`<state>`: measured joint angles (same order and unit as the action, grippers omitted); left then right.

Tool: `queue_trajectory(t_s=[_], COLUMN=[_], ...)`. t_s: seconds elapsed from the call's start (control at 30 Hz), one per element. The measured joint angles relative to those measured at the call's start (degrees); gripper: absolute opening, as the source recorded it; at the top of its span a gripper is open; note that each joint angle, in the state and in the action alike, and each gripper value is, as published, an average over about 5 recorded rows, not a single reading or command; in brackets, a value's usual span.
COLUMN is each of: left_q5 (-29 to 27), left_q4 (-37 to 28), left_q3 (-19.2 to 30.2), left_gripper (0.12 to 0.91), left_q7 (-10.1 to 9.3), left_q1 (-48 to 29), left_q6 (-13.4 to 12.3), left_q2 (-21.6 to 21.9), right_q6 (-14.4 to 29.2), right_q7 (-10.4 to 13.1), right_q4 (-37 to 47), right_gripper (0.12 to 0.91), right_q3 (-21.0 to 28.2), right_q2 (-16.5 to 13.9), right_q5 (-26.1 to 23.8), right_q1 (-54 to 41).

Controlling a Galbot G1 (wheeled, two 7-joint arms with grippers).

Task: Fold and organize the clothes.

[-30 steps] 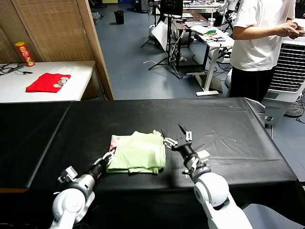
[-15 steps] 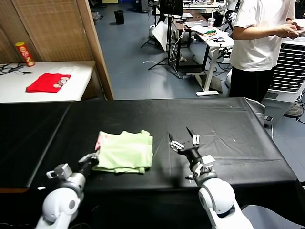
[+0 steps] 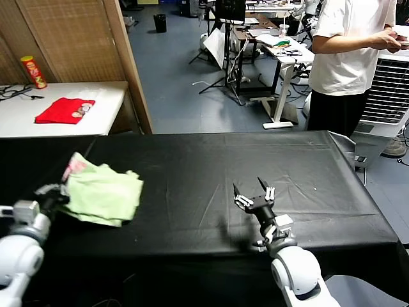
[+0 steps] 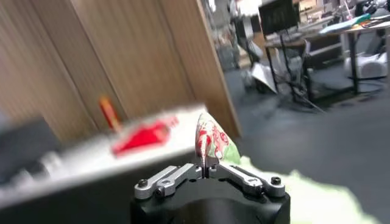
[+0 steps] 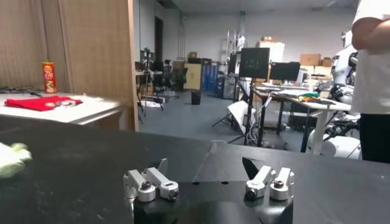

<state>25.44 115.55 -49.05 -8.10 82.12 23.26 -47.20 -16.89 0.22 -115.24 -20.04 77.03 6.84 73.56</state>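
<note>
The clothes are one folded pale mint-green shirt, held up by a corner over the left side of the black table with its red-patterned patch turned up at the far left corner. My left gripper is shut on that patch corner, and in the left wrist view the patch stands pinched between the closed jaws of the gripper. My right gripper hovers open over the table right of centre, holding nothing. A bit of the green shirt shows far off in the right wrist view, beyond the right gripper.
A black cloth covers the table. Behind it at the left stands a white table with a red cloth and a tall can. A person in a white T-shirt stands at the back right by a fan unit.
The left gripper closed on the shirt's corner and lifted and carried the folded shirt from the table's middle to the left. The right gripper drew back slightly toward me, still open.
</note>
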Motion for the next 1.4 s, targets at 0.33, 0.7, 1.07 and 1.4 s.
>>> queue_trajectory(t_s=[0.33, 0.7, 1.07, 1.4], left_q5=[-1.38, -6.47, -13.11, -14.33], left_q4=[8.32, 8.09, 8.93, 10.67], left_q3=[8.0, 27.52, 33.95, 29.91], left_gripper=[0.137, 0.248, 0.769, 0.798], left_q7=[-3.51, -2.11, 3.25, 1.91], left_q1=[-1.89, -3.47, -0.78, 2.47], left_q6=[3.56, 2.73, -1.16, -3.11], left_q2=[-3.67, -15.96, -20.2, -20.27], right_q6=[0.02, -1.08, -12.07, -17.09], right_q7=[-0.24, -1.0, 1.61, 5.6], right_q4=[-0.5, 0.0, 3.1, 12.54], right_gripper=[0.798, 0.798, 0.798, 0.798], right_q3=[-1.52, -1.93, 4.31, 14.05], right_q2=[0.31, -0.29, -1.82, 2.4], right_q5=[-0.61, 0.81, 19.54, 36.38], right_q1=[1.41, 1.57, -4.7, -16.29])
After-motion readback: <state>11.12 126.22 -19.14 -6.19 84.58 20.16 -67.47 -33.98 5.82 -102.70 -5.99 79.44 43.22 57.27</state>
